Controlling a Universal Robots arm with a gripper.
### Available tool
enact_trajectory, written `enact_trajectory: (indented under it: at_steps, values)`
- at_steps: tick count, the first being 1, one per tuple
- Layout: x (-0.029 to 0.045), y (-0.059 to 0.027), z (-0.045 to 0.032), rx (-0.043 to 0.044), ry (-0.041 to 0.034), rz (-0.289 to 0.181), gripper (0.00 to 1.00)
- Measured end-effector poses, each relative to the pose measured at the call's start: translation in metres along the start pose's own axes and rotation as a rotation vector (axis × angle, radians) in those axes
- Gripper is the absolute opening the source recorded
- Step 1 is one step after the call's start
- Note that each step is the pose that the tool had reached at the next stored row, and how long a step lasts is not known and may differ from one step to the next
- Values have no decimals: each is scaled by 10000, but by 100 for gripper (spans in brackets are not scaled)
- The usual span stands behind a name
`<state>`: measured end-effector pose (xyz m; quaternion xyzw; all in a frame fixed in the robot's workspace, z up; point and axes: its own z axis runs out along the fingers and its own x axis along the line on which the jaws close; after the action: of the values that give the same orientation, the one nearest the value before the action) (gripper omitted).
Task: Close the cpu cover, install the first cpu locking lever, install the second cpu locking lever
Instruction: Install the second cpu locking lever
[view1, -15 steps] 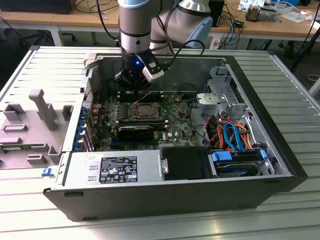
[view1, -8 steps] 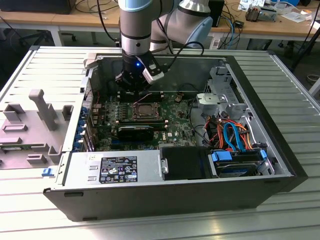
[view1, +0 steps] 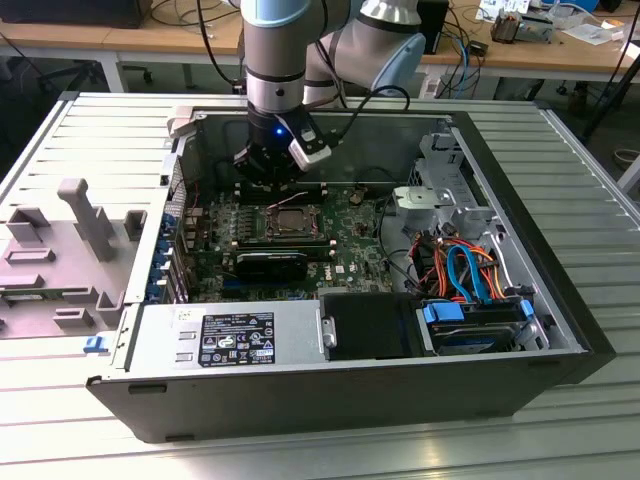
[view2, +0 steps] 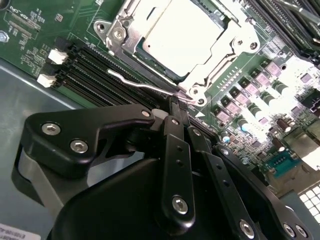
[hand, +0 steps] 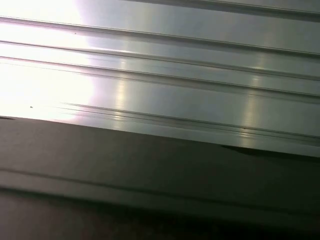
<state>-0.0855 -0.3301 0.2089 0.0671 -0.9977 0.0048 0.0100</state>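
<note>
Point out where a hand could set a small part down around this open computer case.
Bare patches: the ribbed metal table on the exterior view's right of the black computer case, and the strip in front. Crowded: the grey moulded fixture opposite, and the orange and blue cables inside.
</note>
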Motion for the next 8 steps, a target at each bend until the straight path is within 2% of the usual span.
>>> enact_trajectory:
  at_steps: [8]
  values:
    - [-129,-25,4,1,2,-1,11]
